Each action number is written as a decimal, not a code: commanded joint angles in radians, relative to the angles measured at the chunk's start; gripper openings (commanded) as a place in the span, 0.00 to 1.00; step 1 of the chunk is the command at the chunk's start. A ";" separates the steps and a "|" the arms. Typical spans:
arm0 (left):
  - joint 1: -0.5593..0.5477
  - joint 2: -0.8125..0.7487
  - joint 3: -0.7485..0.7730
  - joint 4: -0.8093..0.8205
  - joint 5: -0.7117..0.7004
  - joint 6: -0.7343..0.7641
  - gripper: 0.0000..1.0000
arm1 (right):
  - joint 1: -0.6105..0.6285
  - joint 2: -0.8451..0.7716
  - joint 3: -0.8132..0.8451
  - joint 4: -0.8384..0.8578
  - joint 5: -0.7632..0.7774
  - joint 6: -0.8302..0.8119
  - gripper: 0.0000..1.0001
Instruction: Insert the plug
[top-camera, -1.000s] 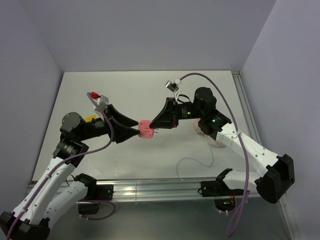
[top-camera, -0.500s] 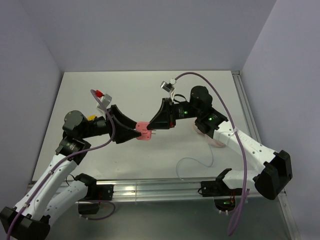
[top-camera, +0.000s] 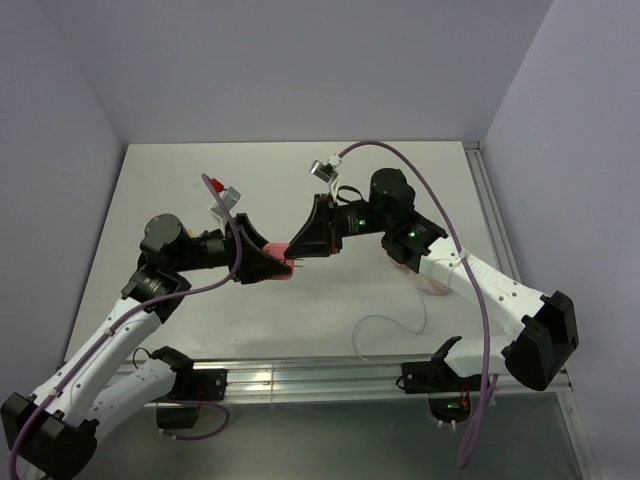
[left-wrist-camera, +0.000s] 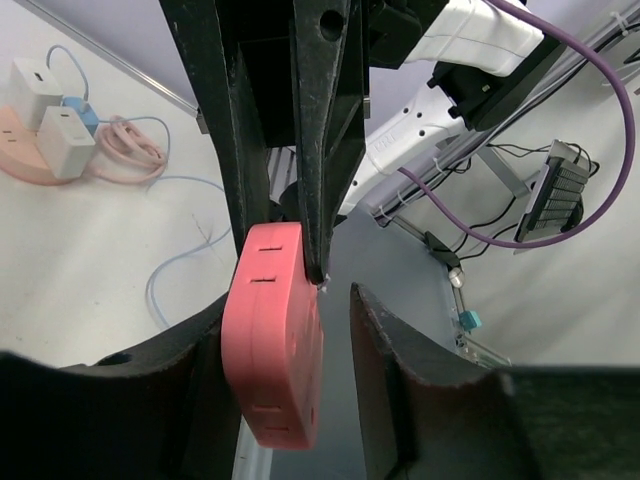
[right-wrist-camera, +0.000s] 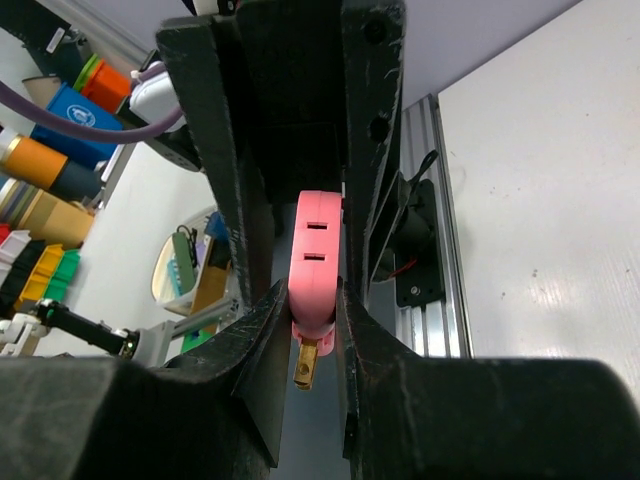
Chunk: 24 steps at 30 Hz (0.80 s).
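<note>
1. Your right pincer (right-wrist-camera: 310, 300) is clamped on the flat faces of the pink block (right-wrist-camera: 318, 250). The block's brass prong (right-wrist-camera: 305, 366) points back toward that wrist.
2. Your left pincer (left-wrist-camera: 288, 302) meets it tip to tip. Its fingers stand apart around the block's other end, one against the block and the other with a gap, so it has no grip.
3. The block's long axis runs along the line between the two pincers, and it is held above the surface (top-camera: 180, 190).
4. The plug (left-wrist-camera: 80, 112) is the pink block, held in your right pincer. It is held above the surface, between the two pincers.
5. From above, the right forearm hides the white adapter blocks, so the right arm is probably the nearer one. It already holds the plug.
6. The thin cable (top-camera: 385, 322) loops toward the near edge.
7. The surface is pale and matt, with plain walls behind and at both sides.
</note>
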<state>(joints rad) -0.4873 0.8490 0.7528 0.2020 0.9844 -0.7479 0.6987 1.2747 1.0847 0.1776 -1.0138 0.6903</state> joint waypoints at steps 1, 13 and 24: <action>-0.008 0.008 0.048 0.025 -0.003 -0.001 0.46 | 0.015 0.008 0.066 0.025 0.012 -0.006 0.00; -0.014 0.033 0.049 0.036 -0.021 -0.025 0.35 | 0.025 0.009 0.072 -0.007 0.027 -0.038 0.00; -0.013 0.018 0.046 0.004 -0.098 -0.045 0.01 | 0.039 0.005 0.078 -0.053 0.040 -0.077 0.00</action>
<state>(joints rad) -0.4953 0.8776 0.7616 0.1905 0.9497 -0.7643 0.7113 1.2827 1.1118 0.1379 -0.9775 0.6552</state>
